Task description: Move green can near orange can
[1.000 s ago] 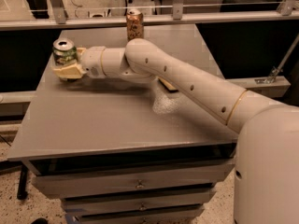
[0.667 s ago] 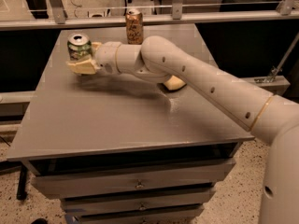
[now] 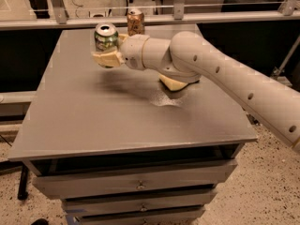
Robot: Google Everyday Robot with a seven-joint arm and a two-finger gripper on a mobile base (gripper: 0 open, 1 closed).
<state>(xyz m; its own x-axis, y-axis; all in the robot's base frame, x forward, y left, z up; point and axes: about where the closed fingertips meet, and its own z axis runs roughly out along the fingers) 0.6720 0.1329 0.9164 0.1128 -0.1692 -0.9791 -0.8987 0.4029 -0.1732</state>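
Note:
The green can [image 3: 106, 36] with a silver top is held upright in my gripper [image 3: 108, 56], lifted above the grey table [image 3: 93, 116] at its far left-middle. The gripper is shut on the can's lower part. The orange can [image 3: 135, 22] stands upright at the table's far edge, a short way right of and behind the green can. My cream arm [image 3: 211, 74] reaches in from the right across the table.
A yellowish sponge-like object [image 3: 174, 83] lies on the table under my arm, partly hidden. A metal rail [image 3: 187, 17] runs behind the table's far edge. Drawers [image 3: 136, 184] sit below the tabletop.
My gripper has carried the green can to the right and toward the far edge, closer to the orange can. The orange can has not moved.

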